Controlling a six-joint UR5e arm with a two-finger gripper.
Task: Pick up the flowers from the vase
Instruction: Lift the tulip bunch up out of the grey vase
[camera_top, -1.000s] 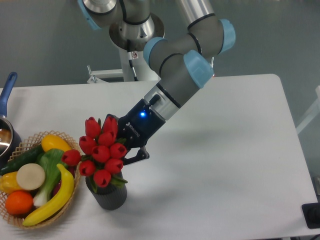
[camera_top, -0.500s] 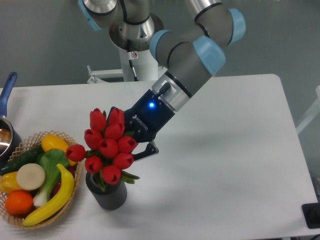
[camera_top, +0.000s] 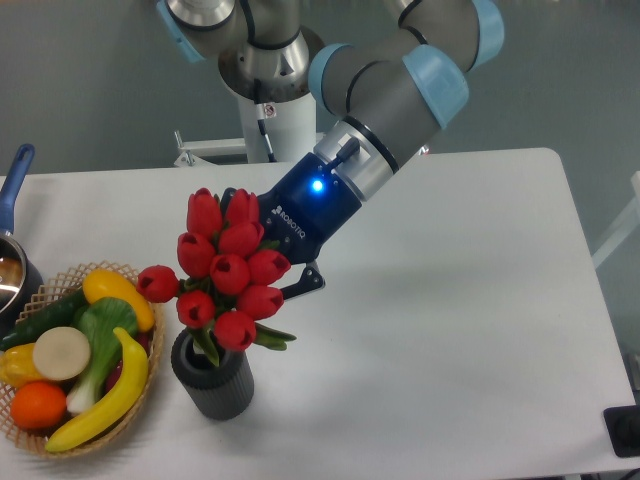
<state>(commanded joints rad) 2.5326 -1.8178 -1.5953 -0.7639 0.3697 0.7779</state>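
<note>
The flowers (camera_top: 228, 268), a bunch of red tulip buds with green leaves, sit raised above the vase (camera_top: 211, 376), a dark grey ribbed pot near the table's front left. Only the lowest stems still reach into its mouth. My gripper (camera_top: 268, 272) comes in from the upper right behind the bunch and is shut on the flowers. One dark finger (camera_top: 303, 285) shows at the right of the buds; the other is hidden behind them.
A woven basket (camera_top: 30, 438) of plastic fruit and vegetables stands just left of the vase, nearly touching it. A dark saucepan with a blue handle (camera_top: 14, 180) sits at the left edge. The arm's base (camera_top: 262, 110) rises at the table's back.
The gripper has risen up and to the right with the flowers in it. The bunch now sits higher above the vase, which has stayed in place.
</note>
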